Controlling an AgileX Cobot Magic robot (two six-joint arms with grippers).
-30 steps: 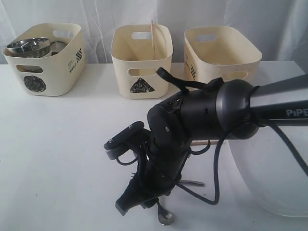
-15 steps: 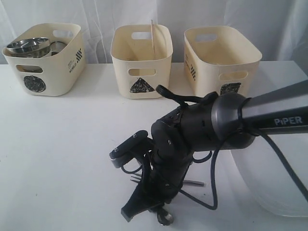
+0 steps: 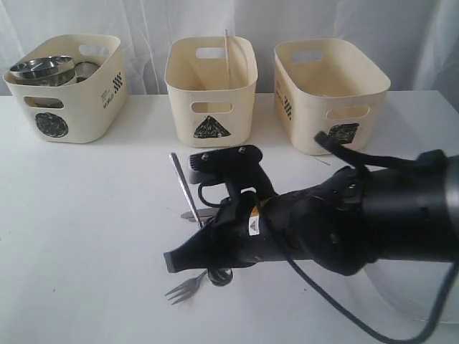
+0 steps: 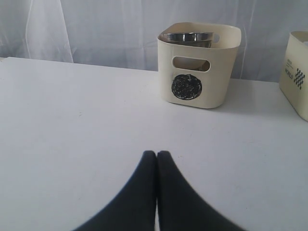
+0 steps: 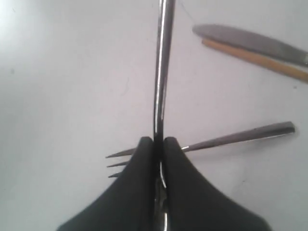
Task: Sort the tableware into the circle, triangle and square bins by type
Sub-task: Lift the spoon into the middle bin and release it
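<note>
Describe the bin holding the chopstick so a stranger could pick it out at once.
On the white table, three cream bins stand in a row before the curtain; it is the middle bin. Unlike the circle-marked bin with steel ware and the square-marked bin, it bears a black triangle and has one wooden chopstick sticking up from it.
</note>
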